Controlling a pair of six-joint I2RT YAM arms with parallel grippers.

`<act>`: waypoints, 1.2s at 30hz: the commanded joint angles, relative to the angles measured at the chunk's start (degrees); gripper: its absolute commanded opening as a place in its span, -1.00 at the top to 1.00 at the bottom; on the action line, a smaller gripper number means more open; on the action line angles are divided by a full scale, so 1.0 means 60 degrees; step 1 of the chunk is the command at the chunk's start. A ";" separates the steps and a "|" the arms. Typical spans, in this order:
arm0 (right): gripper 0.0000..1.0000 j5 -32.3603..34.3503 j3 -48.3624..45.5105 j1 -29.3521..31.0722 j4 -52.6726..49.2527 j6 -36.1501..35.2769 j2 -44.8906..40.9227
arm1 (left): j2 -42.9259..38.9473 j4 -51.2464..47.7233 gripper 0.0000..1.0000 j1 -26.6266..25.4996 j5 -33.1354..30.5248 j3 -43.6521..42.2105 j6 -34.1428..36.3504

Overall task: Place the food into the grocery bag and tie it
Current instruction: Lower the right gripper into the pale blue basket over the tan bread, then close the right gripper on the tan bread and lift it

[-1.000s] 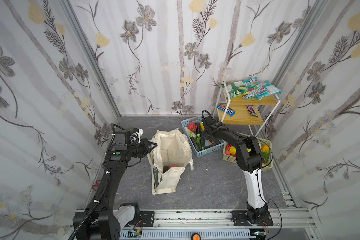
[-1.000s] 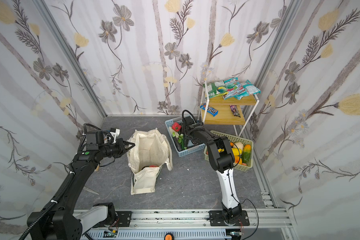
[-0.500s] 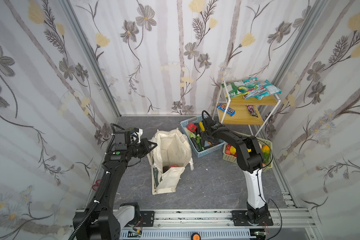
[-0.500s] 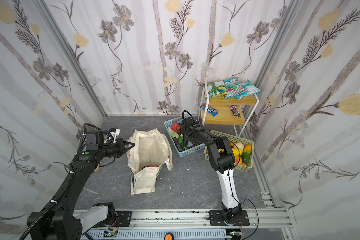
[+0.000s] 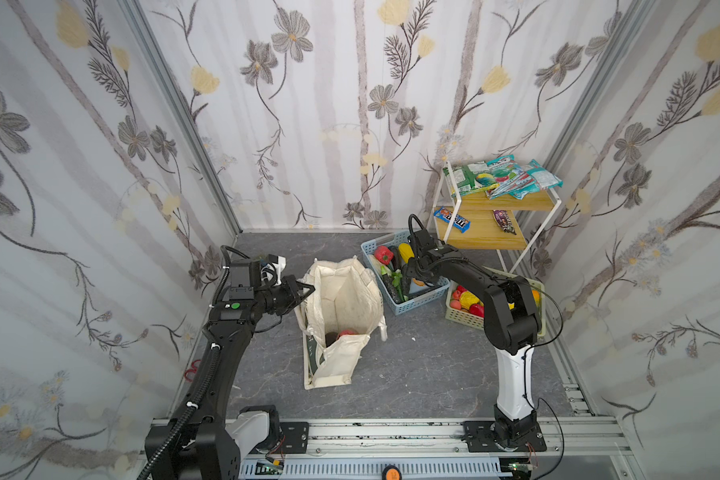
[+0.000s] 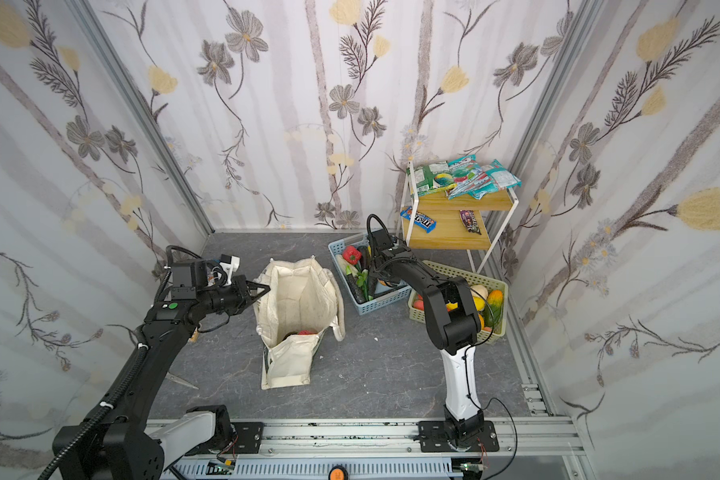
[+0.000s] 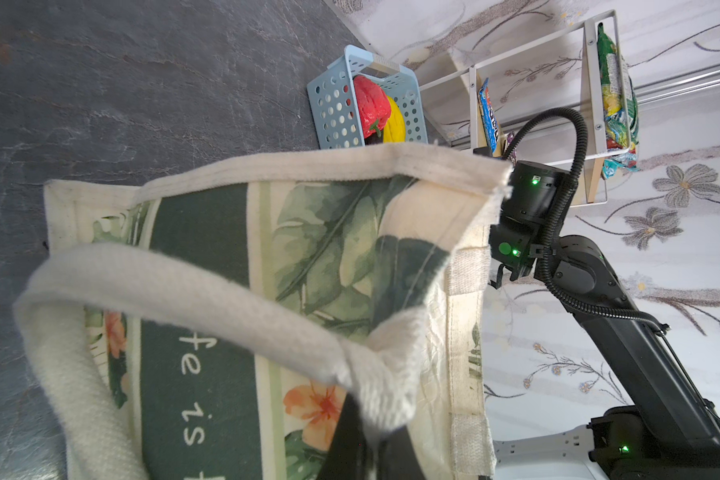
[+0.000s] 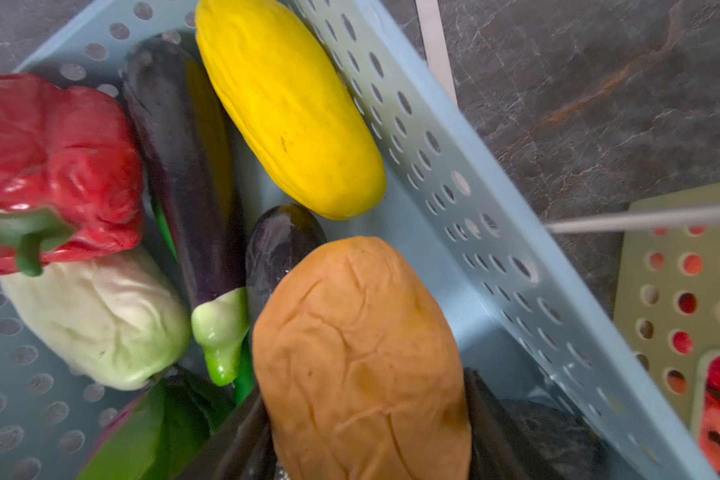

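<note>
- Grocery bag (image 7: 208, 232), its lettering showing "fe is", sits mid-floor; left gripper (image 7: 371, 440) pinches its handle.
- Right gripper (image 8: 366, 390) clasps brown toy (image 8: 358, 324) in blue basket (image 8: 454, 208).
- Blue "m&m's" packet (image 5: 452, 219) lies on shelf (image 5: 485, 237) behind.

Overhead stereo pair — close wrist views

The gripper (image 8: 364, 399) clasps a brown potato (image 8: 350, 332) in the blue basket (image 8: 474, 232) beside a yellow squash (image 8: 287, 104).

Narrowing jaws of right gripper (image 8: 368, 449) around brown potato toy (image 8: 358, 353) in light blue basket (image 8: 474, 232), pressing both sides; tighter than one second ago.
</note>
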 commanded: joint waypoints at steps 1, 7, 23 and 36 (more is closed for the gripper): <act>-0.21 -0.0162 -0.0016 0.0017 0.0269 -0.0010 -0.0343 | -0.0044 -0.0072 1.00 -0.0099 0.0050 0.0048 -0.0049; -0.21 -0.0476 0.0013 0.0031 0.0264 -0.0072 -0.0998 | -0.0055 -0.0016 1.00 -0.0281 -0.0077 0.0140 -0.0164; -0.20 -0.1223 0.0064 0.0338 0.0242 -0.0084 -0.2266 | 0.0222 0.0087 1.00 -0.0525 -0.0216 0.0400 -0.0276; -0.20 -0.1803 0.0331 0.0974 0.0104 -0.0033 -0.2980 | 0.0350 0.0111 1.00 -0.0597 -0.0302 0.0474 -0.0265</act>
